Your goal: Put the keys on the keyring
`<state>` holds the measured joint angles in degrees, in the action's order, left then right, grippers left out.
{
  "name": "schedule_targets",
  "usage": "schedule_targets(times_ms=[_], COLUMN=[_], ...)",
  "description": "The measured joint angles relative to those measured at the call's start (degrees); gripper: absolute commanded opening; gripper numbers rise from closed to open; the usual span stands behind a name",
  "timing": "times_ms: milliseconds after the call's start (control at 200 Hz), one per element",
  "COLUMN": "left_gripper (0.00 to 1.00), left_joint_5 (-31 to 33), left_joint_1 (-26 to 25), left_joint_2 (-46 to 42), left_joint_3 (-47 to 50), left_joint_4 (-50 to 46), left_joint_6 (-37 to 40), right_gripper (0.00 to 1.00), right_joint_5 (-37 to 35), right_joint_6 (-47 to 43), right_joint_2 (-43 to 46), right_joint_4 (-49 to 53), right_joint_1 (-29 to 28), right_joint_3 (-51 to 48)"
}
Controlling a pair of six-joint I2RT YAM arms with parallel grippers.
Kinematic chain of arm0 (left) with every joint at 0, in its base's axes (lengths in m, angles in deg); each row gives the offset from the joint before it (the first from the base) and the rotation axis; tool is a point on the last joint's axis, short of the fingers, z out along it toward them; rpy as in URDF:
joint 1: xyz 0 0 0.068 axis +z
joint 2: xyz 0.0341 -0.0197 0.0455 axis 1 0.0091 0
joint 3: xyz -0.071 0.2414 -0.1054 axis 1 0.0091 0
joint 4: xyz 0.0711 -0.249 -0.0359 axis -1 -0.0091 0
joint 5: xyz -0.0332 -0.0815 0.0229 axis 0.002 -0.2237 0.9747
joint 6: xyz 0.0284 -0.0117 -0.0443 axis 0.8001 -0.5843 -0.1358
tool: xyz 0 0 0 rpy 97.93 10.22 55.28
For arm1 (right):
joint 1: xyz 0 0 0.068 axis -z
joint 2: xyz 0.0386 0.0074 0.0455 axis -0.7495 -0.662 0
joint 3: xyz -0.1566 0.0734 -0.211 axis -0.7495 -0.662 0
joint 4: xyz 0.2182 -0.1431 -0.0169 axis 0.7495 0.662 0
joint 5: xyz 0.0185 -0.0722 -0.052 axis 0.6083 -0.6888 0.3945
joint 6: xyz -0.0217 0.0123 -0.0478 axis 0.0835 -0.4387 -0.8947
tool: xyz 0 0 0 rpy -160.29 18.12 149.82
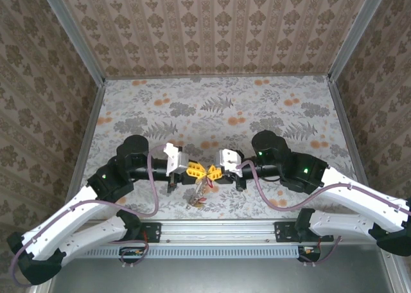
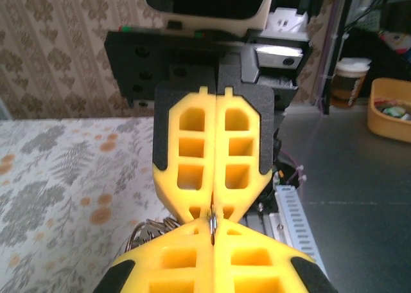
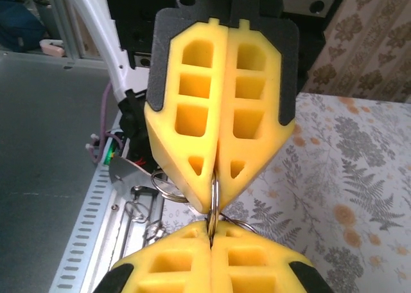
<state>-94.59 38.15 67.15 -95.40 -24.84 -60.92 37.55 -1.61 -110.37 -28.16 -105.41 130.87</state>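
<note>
Nose to nose at the centre: the left gripper (image 1: 196,171) and the right gripper (image 1: 212,172) meet tip to tip above the near strip of the floral table (image 1: 212,113), just beyond the metal rail (image 1: 218,227). Each arm reaches in level from its own side.

On the left wrist view, the left gripper's 2 yellow fingers (image 2: 192,238) are pressed flat together, with no gap along the seam. The right wrist view shows the same: the right gripper's 2 fingers (image 3: 186,241) are closed tight, pad against pad.

The keyring (image 3: 215,193) sits right between them. It is a thin metal ring seen edge-on, coming out of the left gripper's seam and running straight down into the right gripper's seam. Both pairs of tips are clamped on it, so it is pinched from both ends and held in the air. From the left wrist, that same sliver of keyring (image 2: 212,221) shows exactly where the 4 tips come together. More loops of wire bulge out to one side below the tips.

From above, a small cluster hangs directly under the meeting point, over the cloth and short of the rail. Those are the keys (image 1: 199,198), 1 with a reddish glint and 1 pale gold. They are too small to tell whether they are threaded on the ring, or whether the lowest part touches the table.
</note>
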Motion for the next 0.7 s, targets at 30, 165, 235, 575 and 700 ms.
schedule_targets(times_ms=[30,165,235,575,700], left_gripper=[0.09,0.17,0.19,0.0,0.0], left_joint_5=[1.3,6.6,8.8,13.8,13.5], left_joint_1=[0.0,-0.4,-0.6,-1.9,-2.2], left_joint_2=[0.7,4.2,5.9,10.3,9.9], left_joint_3=[-1.0,-5.6,-7.1,-8.7,-8.7], left_joint_4=[-1.3,-7.5,-10.1,-16.5,-16.4], left_joint_6=[0.4,2.2,3.0,5.8,5.8], right_gripper=[0.0,0.0,0.0,0.0,0.0], right_joint_5=[-0.5,-4.3,-5.7,-9.9,-9.6], right_joint_6=[0.1,0.2,0.1,-1.3,-1.5], right_joint_2=[-0.1,-1.6,-2.7,-6.8,-6.7], right_joint_4=[0.1,1.3,2.3,8.6,8.5], right_joint_1=[0.3,1.0,1.0,1.0,0.9], right_joint_3=[0.1,1.2,1.9,3.7,3.7])
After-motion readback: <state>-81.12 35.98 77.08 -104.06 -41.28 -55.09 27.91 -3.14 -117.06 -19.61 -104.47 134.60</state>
